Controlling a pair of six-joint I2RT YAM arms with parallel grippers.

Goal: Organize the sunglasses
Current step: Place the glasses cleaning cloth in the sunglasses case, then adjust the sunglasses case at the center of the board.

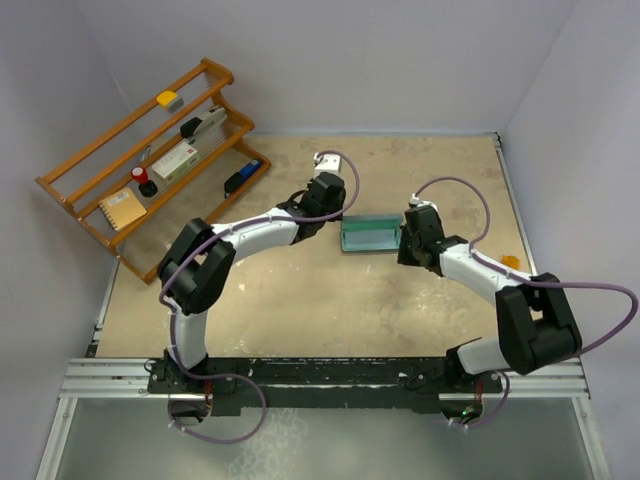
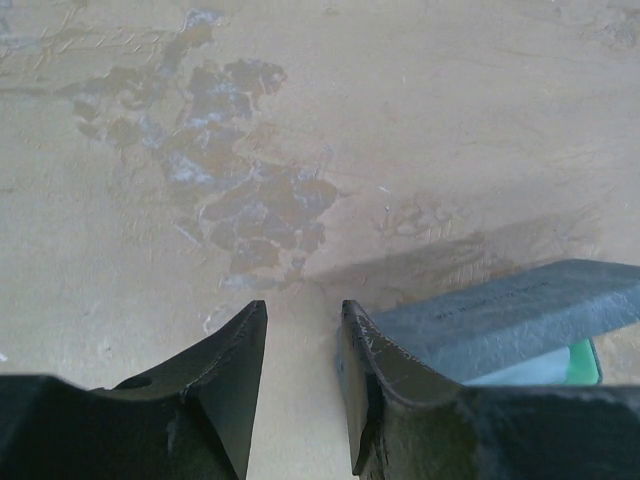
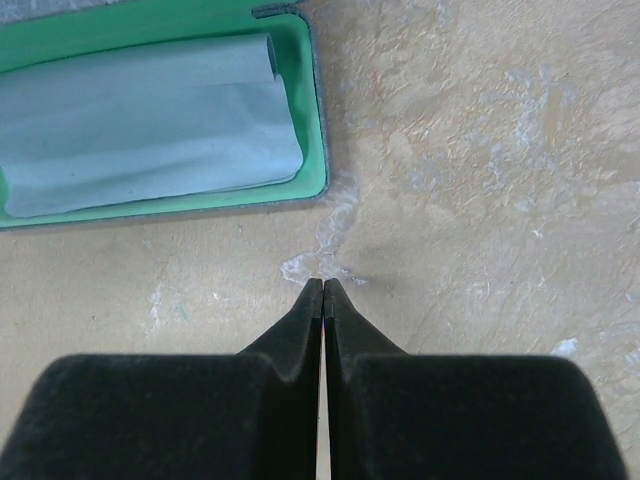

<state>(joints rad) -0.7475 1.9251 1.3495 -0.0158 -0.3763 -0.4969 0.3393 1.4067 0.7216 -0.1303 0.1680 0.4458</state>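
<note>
Overhead and wrist views of the workspace. Table (image 1: 300, 300): flat, tan, matt surface, mottled and scuffed, with a darker flaked patch (image 2: 240, 190) under the left wrist camera; pale walls close it in at the rear and both sides, and a metal rail (image 1: 110, 375) runs along the near edge. Rack (image 1: 110, 165): slatted, stepped orange-brown wood, set at an angle in the left rear corner, holding a spiral notebook (image 1: 122, 210), a white box (image 1: 178, 160), a dark stapler (image 1: 205, 125) and a small yellow block (image 1: 167, 99). Left arm (image 1: 250, 235) and right arm (image 1: 480, 275): white shells, black joints, lilac cables; both bend inward towards the table's middle. Sunglasses case (image 1: 370, 235): rectangular with rounded corners, lying open between the two wrists, close to both; the green lining forms a smooth raised rim (image 3: 312, 120); the lid (image 2: 500, 310) is slate-grey and finely grained. Cloth (image 3: 150, 130): pale blue-grey, soft, rolled at one edge, filling the tray; whether sunglasses lie beneath it cannot be told. Left gripper (image 2: 303, 310): dark wedge-shaped fingers parted, nothing between them, with the right finger just beside the lid's corner. Right gripper (image 3: 323, 285): black fingers pressed tip to tip, empty, near the case's corner but apart from it. Bare tabletop lies in front of the case and behind it.
</note>
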